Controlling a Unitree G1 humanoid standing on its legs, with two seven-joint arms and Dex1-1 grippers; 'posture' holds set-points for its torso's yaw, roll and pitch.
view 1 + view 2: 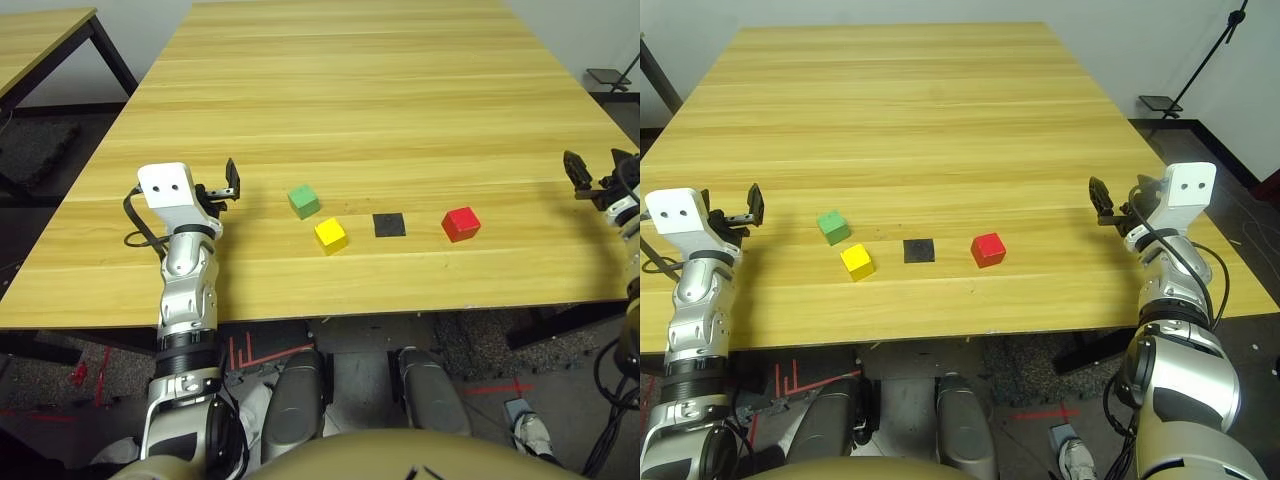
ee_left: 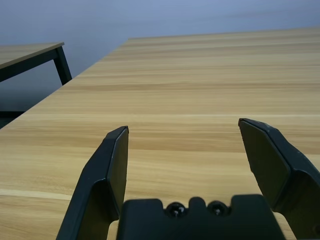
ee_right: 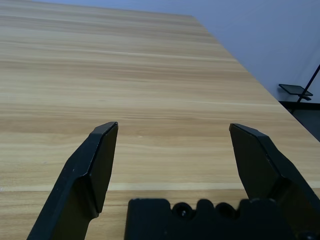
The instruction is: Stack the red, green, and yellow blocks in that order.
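Three small cubes lie apart near the table's front edge. The green block (image 1: 303, 201) is furthest left, with the yellow block (image 1: 331, 235) just in front of it to its right. The red block (image 1: 461, 223) sits further right. My left gripper (image 1: 232, 183) hovers open to the left of the green block, nothing between its fingers (image 2: 112, 165). Off to the right of the red block, my right gripper (image 1: 1102, 200) is open and empty too, its fingers (image 3: 97, 160) spread wide over bare wood.
A flat black square patch (image 1: 389, 225) lies on the wooden table (image 1: 380, 90) between the yellow and red blocks. A second table (image 1: 40, 45) stands at far left. A black stand (image 1: 1200, 70) rises beyond the table's right edge.
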